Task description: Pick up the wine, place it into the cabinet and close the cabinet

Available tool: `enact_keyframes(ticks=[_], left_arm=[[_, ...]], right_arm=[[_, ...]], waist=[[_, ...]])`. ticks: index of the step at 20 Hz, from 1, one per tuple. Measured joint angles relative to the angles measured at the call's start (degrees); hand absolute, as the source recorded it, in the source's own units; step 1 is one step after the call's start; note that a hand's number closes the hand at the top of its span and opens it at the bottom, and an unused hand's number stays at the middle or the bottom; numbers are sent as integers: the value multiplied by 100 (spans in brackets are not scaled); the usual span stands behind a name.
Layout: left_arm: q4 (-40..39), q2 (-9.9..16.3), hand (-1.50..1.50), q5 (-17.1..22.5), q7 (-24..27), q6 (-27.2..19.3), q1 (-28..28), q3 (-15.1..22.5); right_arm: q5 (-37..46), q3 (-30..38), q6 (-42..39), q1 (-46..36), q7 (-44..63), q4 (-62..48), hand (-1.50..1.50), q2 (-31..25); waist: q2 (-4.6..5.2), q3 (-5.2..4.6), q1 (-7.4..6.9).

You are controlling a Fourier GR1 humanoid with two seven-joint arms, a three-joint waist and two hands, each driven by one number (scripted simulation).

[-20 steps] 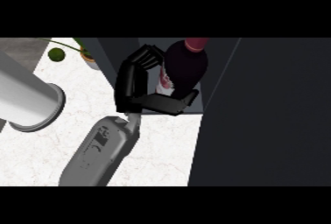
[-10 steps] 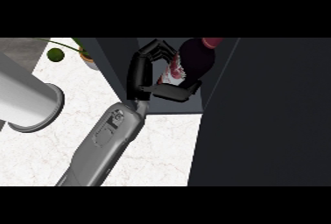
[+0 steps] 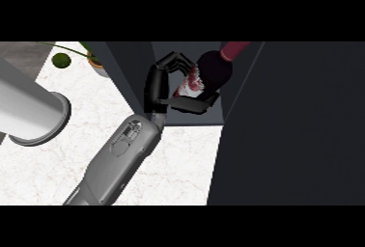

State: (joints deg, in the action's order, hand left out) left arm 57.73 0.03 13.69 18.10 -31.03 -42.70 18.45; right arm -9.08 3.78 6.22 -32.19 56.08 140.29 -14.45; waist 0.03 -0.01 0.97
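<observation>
My one black hand (image 3: pixel 171 89) in view curls its fingers and thumb around the single dark red wine bottle (image 3: pixel 214 70), held inside the dark open cabinet (image 3: pixel 143 72) at the far side of the white marble bench (image 3: pixel 57 169). One potted green plant (image 3: pixel 78 58) stands far left.

Left hand (image 3: pixel 171 87) curled round a dark wine bottle (image 3: pixel 212 70), inside the open dark cabinet (image 3: pixel 299 125), bottle tilted with its red neck toward the far right. Grey forearm (image 3: pixel 118 159) crossing the white marble counter (image 3: pixel 43 169). Grey cylinder (image 3: pixel 28 111) at left; potted plant (image 3: pixel 89 60) far left.
</observation>
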Motion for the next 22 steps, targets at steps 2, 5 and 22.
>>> enact_keyframes(ticks=[2, 5, 22], left_arm=[[-205, -1, 150, 144, 151, -1, -31, 29], [-585, -1, 150, 359, 393, 48, -70, 45], [-2641, -3, 150, 1224, 1804, -135, -547, 370]], right_arm=[[-16, 44, -24, -71, 2, -23, -150, -26], [-21, 6, -27, -72, -19, -71, -150, 21], [-68, -85, -112, -88, -137, -176, -150, 119]], waist=[[3, -2, 7], [8, -1, 24], [35, -4, 121]])
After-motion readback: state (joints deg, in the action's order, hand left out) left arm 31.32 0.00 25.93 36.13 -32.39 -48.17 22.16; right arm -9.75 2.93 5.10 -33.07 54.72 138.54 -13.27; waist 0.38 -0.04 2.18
